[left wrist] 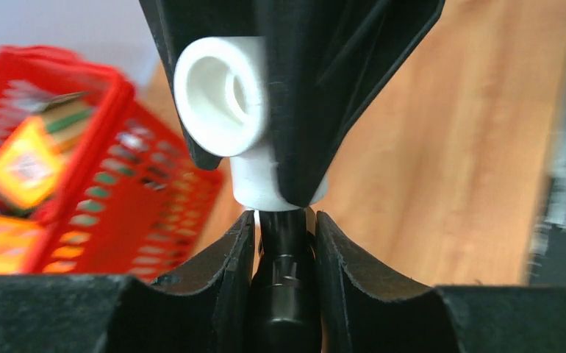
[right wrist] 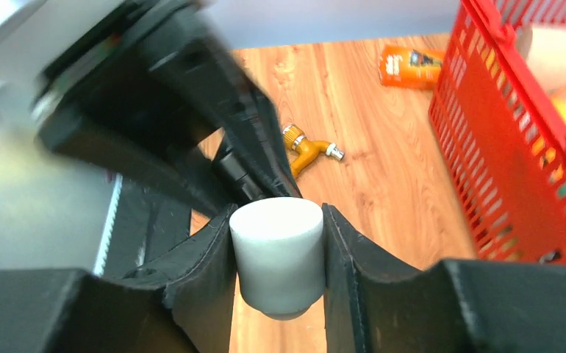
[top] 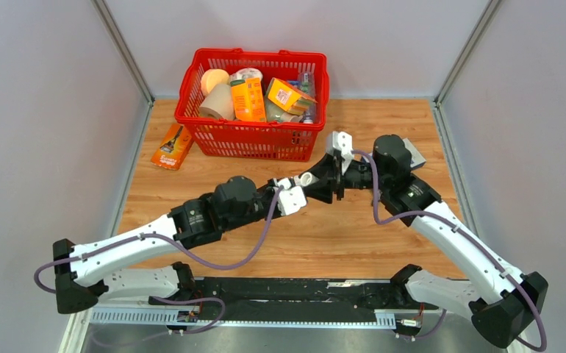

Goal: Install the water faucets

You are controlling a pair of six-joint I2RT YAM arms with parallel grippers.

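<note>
A: Where is the dark faucet (left wrist: 284, 294) found?

B: It is held above the table, pinched near its end between the fingers of the left gripper (left wrist: 284, 222). Only a short, round, dark part is seen. Its end is met by one mouth of the white elbow fitting (right wrist: 276, 250). This fitting is clamped by the right gripper (right wrist: 278, 212), with a pad laid on each side.

A: How is the faucet expected to handle?

B: It is judged to be metal: stiff, rather heavy and smooth, so a slip or a turn in the pads can be expected. A hold close to the entering end is judged best, because there the end is steered more exactly. The fitting is probably light, hard plastic, and a crooked push may damage it.

A: What is seen farther away?

B: A brass tap (right wrist: 306, 147) is lying on the table, and behind it the red basket (top: 265, 53) is seen.
</note>
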